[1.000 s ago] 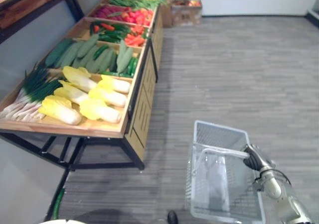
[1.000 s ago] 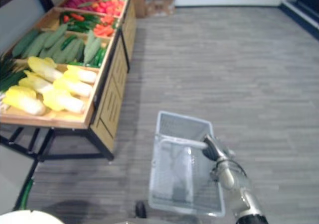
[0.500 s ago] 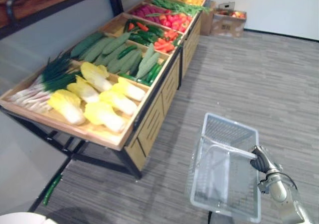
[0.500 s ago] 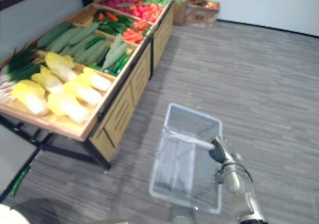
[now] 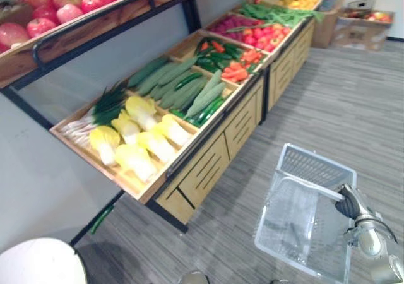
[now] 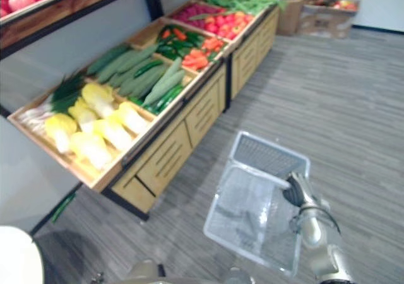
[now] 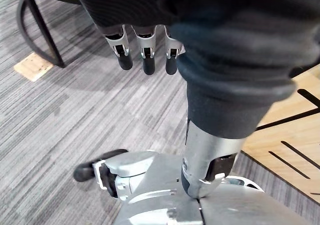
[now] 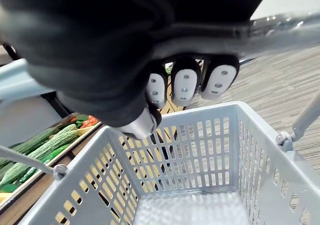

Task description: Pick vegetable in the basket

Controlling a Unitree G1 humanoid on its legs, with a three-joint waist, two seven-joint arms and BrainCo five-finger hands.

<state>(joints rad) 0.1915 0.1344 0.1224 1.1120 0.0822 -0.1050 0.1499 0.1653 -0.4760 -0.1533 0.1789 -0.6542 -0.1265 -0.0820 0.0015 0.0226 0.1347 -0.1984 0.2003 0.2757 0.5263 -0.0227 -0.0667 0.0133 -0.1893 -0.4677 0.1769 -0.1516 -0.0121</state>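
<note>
Several fingers (right hand) curl round the basket handle.

Pale perforated plastic basket (glossy plastic handle), matt light-wood display stand, matt streaked grey floor

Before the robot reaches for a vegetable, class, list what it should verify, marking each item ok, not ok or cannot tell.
1. Basket secured: ok. The right hand is curled round the handle of the basket.
2. Room in the basket: ok. Nothing lies in it yet.
3. Picking hand free: ok. The left hand hangs over the floor with straight fingers, holding nothing.
4. Vegetables uncovered: ok. The cabbages lie open in the nearest tray of the stand.
5. Stand within the left hand's reach: cannot tell. The stand is ahead on the robot's left, but the hand is down low.
</note>
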